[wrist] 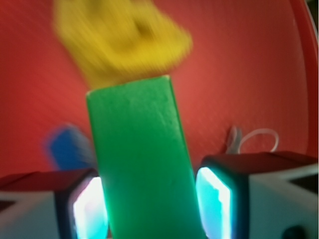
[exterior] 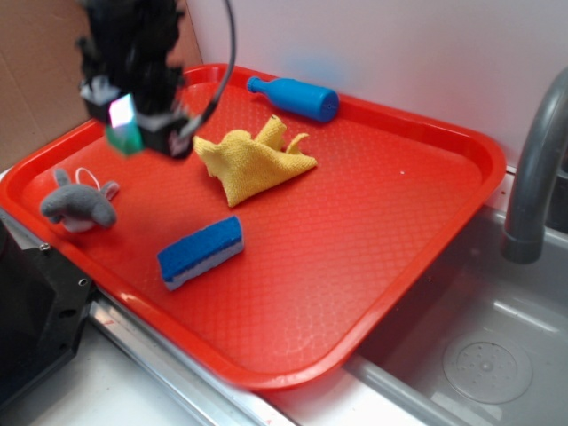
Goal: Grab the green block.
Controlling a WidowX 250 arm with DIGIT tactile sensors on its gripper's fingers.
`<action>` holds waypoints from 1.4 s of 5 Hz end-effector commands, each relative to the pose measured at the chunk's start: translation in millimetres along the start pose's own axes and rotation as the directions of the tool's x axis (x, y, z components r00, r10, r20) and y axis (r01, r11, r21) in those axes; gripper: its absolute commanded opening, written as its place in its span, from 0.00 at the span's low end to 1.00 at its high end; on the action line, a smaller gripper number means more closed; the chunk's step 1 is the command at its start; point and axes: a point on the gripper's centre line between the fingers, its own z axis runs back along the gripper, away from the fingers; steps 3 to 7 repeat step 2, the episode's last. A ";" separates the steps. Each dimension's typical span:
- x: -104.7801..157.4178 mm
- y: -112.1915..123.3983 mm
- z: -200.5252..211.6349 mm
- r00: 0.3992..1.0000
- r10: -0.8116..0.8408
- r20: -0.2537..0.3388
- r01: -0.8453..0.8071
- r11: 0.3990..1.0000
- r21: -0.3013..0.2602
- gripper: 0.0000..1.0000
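Green block (wrist: 142, 159) sits clamped between the two pads (wrist: 89, 209) of the gripper (exterior: 133, 120), standing out lengthwise from the jaws, which are closed against its long sides. In the exterior view the gripper hangs above the far-left part of the red tray (exterior: 426, 266), and the block appears clear of the tray floor, though its lower end is partly lost in blur. Below it at the near left lies a grey stuffed toy (exterior: 78, 206). Moving right, a blue-and-white sponge (exterior: 201, 252) rests near the tray's middle front, a crumpled yellow cloth (exterior: 253, 160) lies beyond it, and a blue bottle-shaped toy (exterior: 295, 97) lies at the far edge. The grab looks essentially done; what remains, as I judge it, is to hold the squeeze firm and stay level so the block does not slip.
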 end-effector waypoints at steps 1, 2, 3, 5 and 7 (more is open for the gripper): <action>-15.8 6.5 85.7 0.992 0.036 0.122 -0.021 0.992 -0.122 0.00; -9.9 16.3 82.8 0.992 -0.020 0.128 0.039 0.988 -0.149 0.00; -9.9 16.3 82.8 0.992 -0.020 0.128 0.039 0.988 -0.149 0.00; -9.9 16.3 82.8 0.992 -0.020 0.128 0.039 0.988 -0.149 0.00; -9.9 16.3 82.8 0.992 -0.020 0.128 0.039 0.988 -0.149 0.00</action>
